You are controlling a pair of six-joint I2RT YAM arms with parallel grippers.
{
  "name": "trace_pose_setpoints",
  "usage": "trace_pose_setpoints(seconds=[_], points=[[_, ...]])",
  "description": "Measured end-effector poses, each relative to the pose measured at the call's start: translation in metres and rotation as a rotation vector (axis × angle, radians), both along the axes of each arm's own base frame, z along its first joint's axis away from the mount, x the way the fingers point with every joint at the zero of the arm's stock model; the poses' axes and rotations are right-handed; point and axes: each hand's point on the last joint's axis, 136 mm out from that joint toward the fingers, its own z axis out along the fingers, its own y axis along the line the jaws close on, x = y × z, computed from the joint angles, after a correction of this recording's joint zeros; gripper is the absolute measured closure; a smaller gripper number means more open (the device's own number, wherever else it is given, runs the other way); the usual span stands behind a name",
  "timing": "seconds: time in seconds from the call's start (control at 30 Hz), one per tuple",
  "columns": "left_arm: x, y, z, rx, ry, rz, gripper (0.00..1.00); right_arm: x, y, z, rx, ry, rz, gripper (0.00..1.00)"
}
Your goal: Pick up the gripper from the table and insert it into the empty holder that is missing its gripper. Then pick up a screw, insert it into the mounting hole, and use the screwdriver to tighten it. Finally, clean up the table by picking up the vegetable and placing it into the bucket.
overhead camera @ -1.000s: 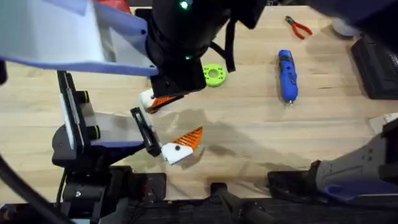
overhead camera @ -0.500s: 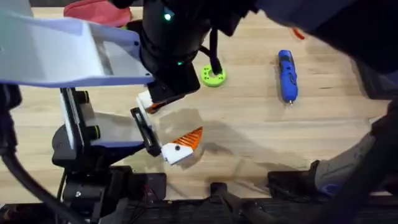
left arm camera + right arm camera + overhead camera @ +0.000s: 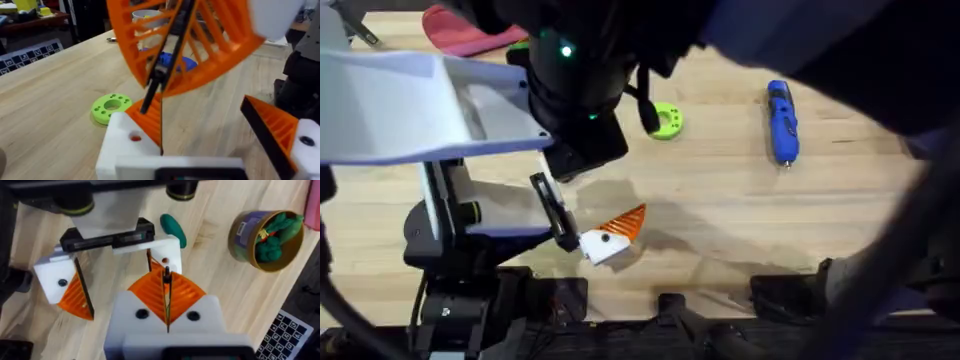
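Orange gripper tip (image 3: 149, 116) sits right up against the white holder (image 3: 122, 150), with its thin dark edge standing upright on the holder's flat face, next to a small hole. The holder is one finger of the left gripper (image 3: 117, 277). This gripper is spread wide, so its two fingers are well apart. Its other finger is a white block with an orange tip (image 3: 65, 290).

The right gripper (image 3: 166, 292) hangs straight over the holder. Its two orange ribbed pads (image 3: 210, 45) are closed on a small dark screw, with a narrow gap between them. The ends of the pads come down to the top of the orange gripper tip – I cannot tell if they touch it.

From above, the dark right arm (image 3: 570, 80) reaches over the middle of the table (image 3: 740, 210). It is at about 11 o'clock from the white block with an orange tip. A bright green ring (image 3: 665, 121) lies at about 1 o'clock from that block. The blue screwdriver (image 3: 781, 120) lies flat at 3 o'clock from the ring, well apart from both grippers.

The dark green vegetable (image 3: 173, 230) lies on the table just beside the holder – near it, but not touching. The yellow-tan bucket (image 3: 267, 240) stands near the vegetable, with green and red toy food inside
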Motion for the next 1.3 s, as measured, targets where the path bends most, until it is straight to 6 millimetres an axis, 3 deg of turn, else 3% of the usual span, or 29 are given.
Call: trace_pose_setpoints(seconds=[1.3], points=[[0.0,0.0,0.0,0.0,0.0,0.0,0.016,0.007,0.005,-0.018,-0.037,0.018,-0.009,0.997]])
